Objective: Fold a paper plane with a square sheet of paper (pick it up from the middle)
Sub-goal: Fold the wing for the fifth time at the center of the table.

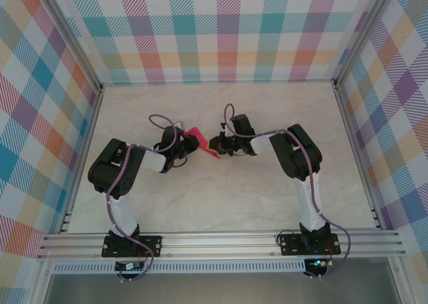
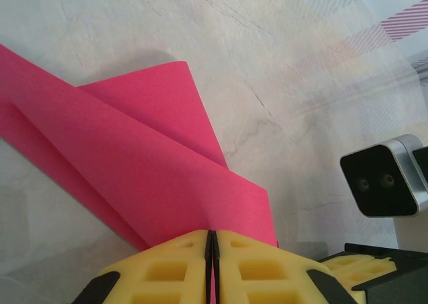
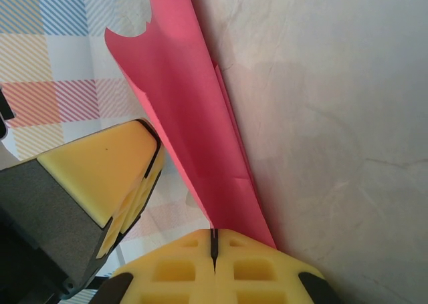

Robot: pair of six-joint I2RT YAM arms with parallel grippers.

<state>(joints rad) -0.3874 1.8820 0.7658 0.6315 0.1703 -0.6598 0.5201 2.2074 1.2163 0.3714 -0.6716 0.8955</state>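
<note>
Sheet of paper [image 1: 194, 133], crimson-pink and folded into long overlapping flaps, sits just left of centre in the top view, over the pale marbled surface [image 1: 234, 197]. The left arm [image 1: 124, 174] and the right arm [image 1: 297, 157] reach inward toward it from either side. In the left wrist view the paper [image 2: 134, 164] spreads toward the upper left of the frame. The left pincer [image 2: 210, 250] is clenched on its lower edge. The right pincer [image 3: 214, 244] is likewise clamped on a narrow end of the paper [image 3: 180, 97]. The two pincers are close together.
</note>
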